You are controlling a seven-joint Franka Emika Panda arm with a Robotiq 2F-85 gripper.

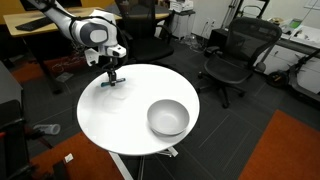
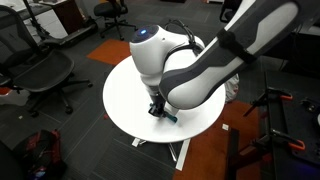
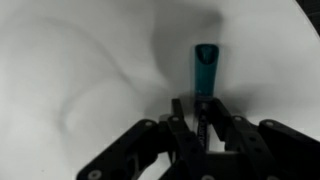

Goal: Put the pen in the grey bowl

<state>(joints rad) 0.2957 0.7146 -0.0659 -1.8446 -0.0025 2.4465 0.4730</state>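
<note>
The pen (image 3: 205, 67) is a thin dark stick with a teal-blue end. In the wrist view its teal end sticks out past my gripper (image 3: 198, 108), whose fingers are closing on its dark part. In an exterior view my gripper (image 1: 111, 78) is at the table's far left edge, with the pen (image 1: 117, 84) at the tabletop. In an exterior view the pen (image 2: 170, 117) shows below my gripper (image 2: 158, 110). The grey bowl (image 1: 168, 117) stands on the near right part of the round white table (image 1: 120, 115), well apart from my gripper. The arm hides the bowl in an exterior view.
Black office chairs (image 1: 236, 55) stand behind the table, and one (image 2: 45, 72) stands beside it. A wooden desk (image 1: 40, 25) is at the back. A red-orange carpet patch (image 1: 290, 150) lies beside the table.
</note>
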